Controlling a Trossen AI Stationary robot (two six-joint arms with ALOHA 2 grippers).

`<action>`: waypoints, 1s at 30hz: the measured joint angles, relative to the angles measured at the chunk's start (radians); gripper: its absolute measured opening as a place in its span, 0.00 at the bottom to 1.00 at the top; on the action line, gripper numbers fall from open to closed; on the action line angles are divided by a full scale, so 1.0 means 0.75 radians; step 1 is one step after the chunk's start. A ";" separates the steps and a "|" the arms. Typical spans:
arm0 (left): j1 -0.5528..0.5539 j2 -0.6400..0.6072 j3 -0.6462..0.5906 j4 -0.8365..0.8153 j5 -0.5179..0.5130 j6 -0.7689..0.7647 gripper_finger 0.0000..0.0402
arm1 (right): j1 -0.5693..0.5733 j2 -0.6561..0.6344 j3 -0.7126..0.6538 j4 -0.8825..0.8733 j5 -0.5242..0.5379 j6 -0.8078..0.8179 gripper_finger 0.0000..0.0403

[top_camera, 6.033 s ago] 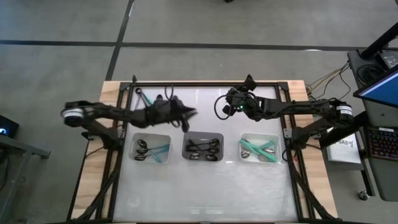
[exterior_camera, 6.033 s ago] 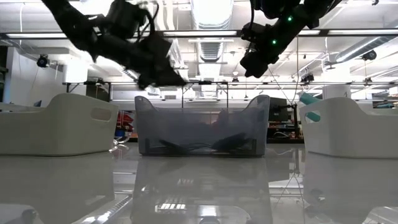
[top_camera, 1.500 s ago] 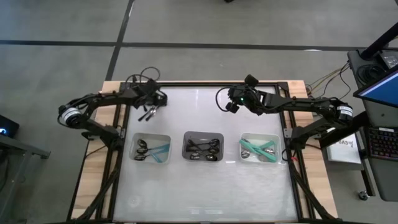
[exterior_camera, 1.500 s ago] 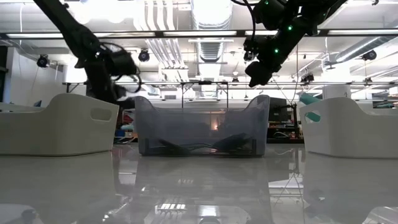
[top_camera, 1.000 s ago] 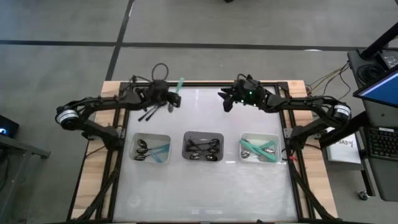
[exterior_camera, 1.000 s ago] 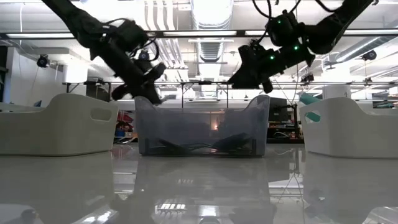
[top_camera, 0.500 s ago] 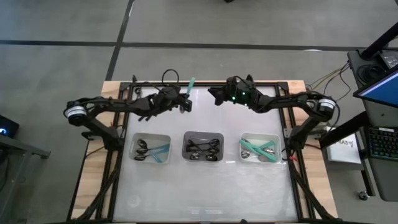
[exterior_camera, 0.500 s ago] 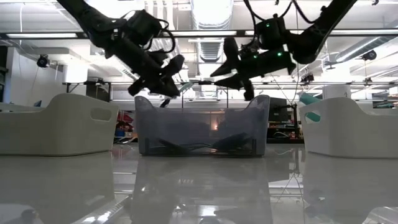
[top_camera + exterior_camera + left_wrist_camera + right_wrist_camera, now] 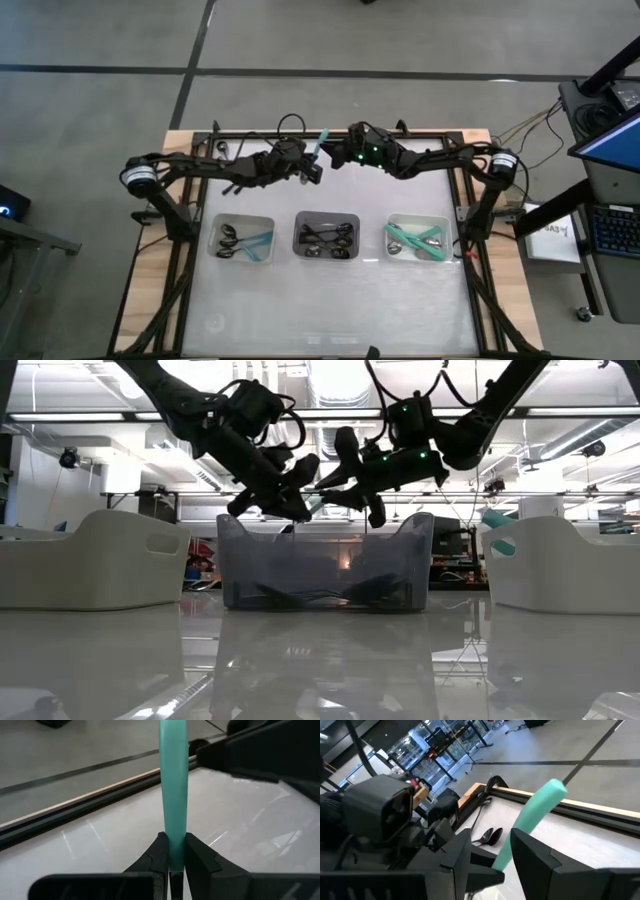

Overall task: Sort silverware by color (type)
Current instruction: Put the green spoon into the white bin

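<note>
My left gripper (image 9: pixel 312 167) (image 9: pixel 173 859) is over the table's far middle, shut on a mint-green spoon (image 9: pixel 321 145) (image 9: pixel 173 780). My right gripper (image 9: pixel 336 156) (image 9: pixel 500 857) is open right beside it. Its two fingers stand on either side of the spoon's stem (image 9: pixel 532 817), and I cannot tell whether they touch it. In the low view both grippers (image 9: pixel 300 488) (image 9: pixel 345 475) meet above the middle tray. Three black spoons (image 9: pixel 232 156) (image 9: pixel 489 836) lie flat on the table near its far left corner. My left gripper pinches the mint-green spoon's stem (image 9: pixel 173 845) between its two fingers. The fingers come about level from the table's left, and the stem runs across them toward the far side. The spoon is lifted clear of the table. The spoon's bowl shows on the near side of the fingers.
Three trays stand in a row on the near side. The left tray (image 9: pixel 215 232) holds dark, silver and green spoons. The middle tray (image 9: pixel 300 222) holds black spoons, and the right tray (image 9: pixel 443 225) green and silver ones. A black frame rail (image 9: pixel 400 133) borders the far edge.
My left gripper has risen from the far left spoon pile with the green spoon and carried it toward the table's right, clear of the table. My right gripper has swung toward the table's left, so that its fingers now stand around the spoon's stem.
</note>
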 joint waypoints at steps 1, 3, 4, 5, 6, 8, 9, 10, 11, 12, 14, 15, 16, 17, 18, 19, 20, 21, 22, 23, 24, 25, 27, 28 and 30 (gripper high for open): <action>-0.005 0.000 0.000 0.003 0.000 0.000 0.05 | 0.000 0.004 0.002 -0.002 0.001 -0.001 0.32; -0.010 0.000 0.000 0.002 -0.001 0.003 0.05 | 0.000 0.016 0.018 0.003 0.009 -0.008 0.32; -0.015 0.000 0.000 0.002 0.001 0.004 0.05 | -0.001 0.016 0.020 0.000 0.009 -0.012 0.32; -0.016 -0.001 0.000 0.002 0.000 0.005 0.05 | -0.003 0.017 0.024 -0.004 0.010 -0.014 0.32; -0.017 -0.003 0.000 0.002 0.000 0.005 0.05 | -0.003 0.021 0.032 0.000 0.010 -0.018 0.32; -0.017 -0.006 0.000 0.004 -0.005 0.005 0.05 | -0.003 0.023 0.035 0.001 0.009 -0.019 0.32; -0.018 -0.006 0.000 0.004 -0.022 0.005 0.05 | -0.003 0.023 0.035 0.001 0.010 -0.020 0.32; -0.018 -0.006 0.000 0.004 -0.045 0.006 0.05 | -0.003 0.023 0.033 0.001 0.009 -0.020 0.32; -0.018 -0.006 0.000 0.004 -0.064 0.010 0.05 | -0.003 0.023 0.032 -0.004 0.003 -0.020 0.32; -0.017 -0.006 0.000 0.005 -0.076 0.014 0.05 | -0.003 0.023 0.031 -0.013 0.000 -0.021 0.32; -0.013 -0.006 0.000 0.005 -0.081 0.015 0.05 | -0.003 0.023 0.031 -0.033 -0.001 -0.022 0.32; -0.013 -0.006 0.000 0.005 -0.082 0.015 0.05 | -0.003 0.023 0.031 -0.040 -0.001 -0.022 0.32; -0.013 -0.006 0.000 0.005 -0.090 0.017 0.05 | -0.003 0.023 0.031 -0.050 -0.001 -0.023 0.32; -0.013 -0.007 0.000 0.005 -0.096 0.023 0.05 | -0.003 0.023 0.031 -0.057 0.000 -0.023 0.32; -0.012 -0.007 0.000 0.010 -0.096 0.028 0.05 | -0.003 0.023 0.031 -0.062 0.000 -0.023 0.32; -0.013 -0.007 0.000 0.015 -0.095 0.029 0.05 | -0.004 0.023 0.030 -0.063 0.000 -0.023 0.32; -0.014 -0.007 0.000 0.019 -0.093 0.029 0.05 | -0.006 0.023 0.030 -0.062 0.001 -0.023 0.32; -0.016 -0.007 0.000 0.025 -0.078 0.029 0.05 | -0.006 0.023 0.030 -0.061 0.005 -0.024 0.32; -0.017 -0.007 0.000 0.033 -0.061 0.029 0.05 | -0.006 0.023 0.031 -0.059 0.010 -0.024 0.32; -0.019 -0.007 0.000 0.038 -0.049 0.029 0.05 | -0.008 0.023 0.030 -0.058 0.011 -0.024 0.32; -0.020 -0.007 0.000 0.045 -0.032 0.029 0.05 | -0.009 0.023 0.030 -0.055 0.011 -0.024 0.32; -0.023 -0.007 0.000 0.052 -0.021 0.029 0.05 | -0.009 0.023 0.030 -0.053 0.012 -0.024 0.32; -0.032 -0.007 0.000 0.070 0.004 0.029 0.05 | -0.011 0.023 0.036 -0.053 0.013 -0.028 0.32; -0.038 -0.007 0.000 0.082 0.011 0.029 0.05 | -0.011 0.023 0.041 -0.051 0.015 -0.031 0.32; -0.050 -0.007 0.000 0.098 0.024 0.030 0.05 | -0.010 0.023 0.050 -0.050 0.015 -0.054 0.32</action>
